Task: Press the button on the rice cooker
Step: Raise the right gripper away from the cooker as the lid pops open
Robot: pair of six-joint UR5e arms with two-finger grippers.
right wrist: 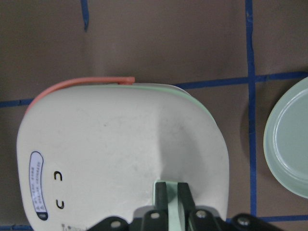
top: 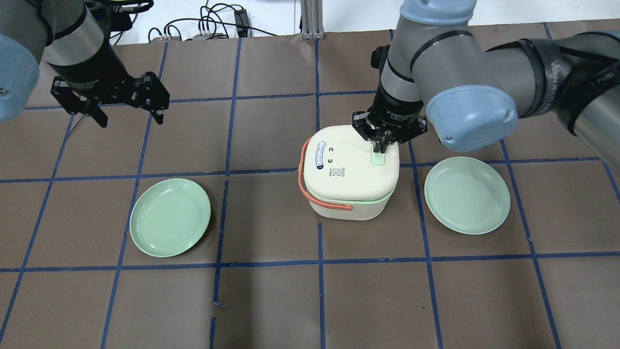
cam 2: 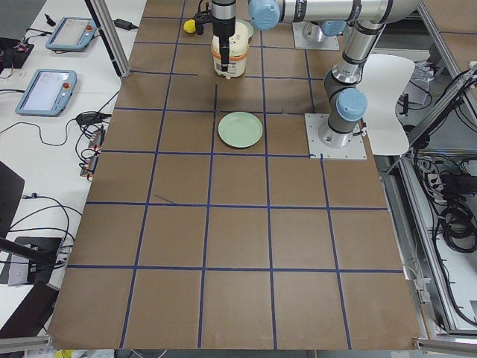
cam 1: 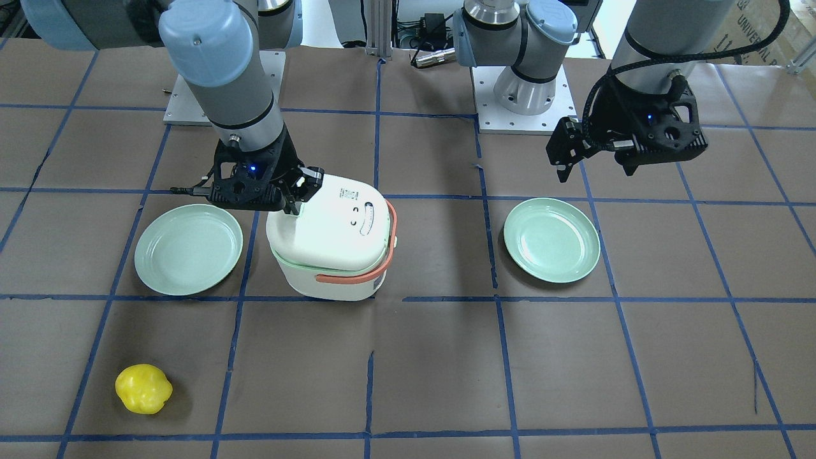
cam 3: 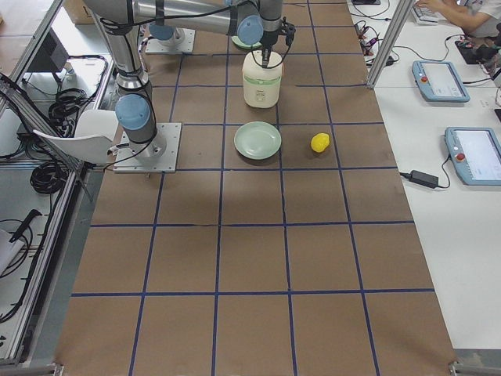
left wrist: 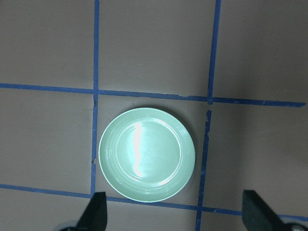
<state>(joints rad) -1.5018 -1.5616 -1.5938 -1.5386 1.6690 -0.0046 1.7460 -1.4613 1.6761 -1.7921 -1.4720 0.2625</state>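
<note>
The white rice cooker [top: 348, 174] with mint rim and salmon handle stands mid-table with its lid shut; it also shows in the front view [cam 1: 331, 242] and the right wrist view [right wrist: 120, 154]. My right gripper [top: 380, 147] is shut and points down, its tips on the mint-green button [top: 378, 160] at the lid's right edge. In the right wrist view [right wrist: 172, 186] the two fingers stand close together over the button [right wrist: 172, 198]. My left gripper [top: 130, 118] is open and empty, hovering well to the left, above a plate [left wrist: 147, 154].
Two mint-green plates lie either side of the cooker, one on the left [top: 170, 216] and one close on the right [top: 467, 195]. A yellow toy [cam 1: 143, 388] lies far out on the operators' side. Blue tape lines grid the brown table.
</note>
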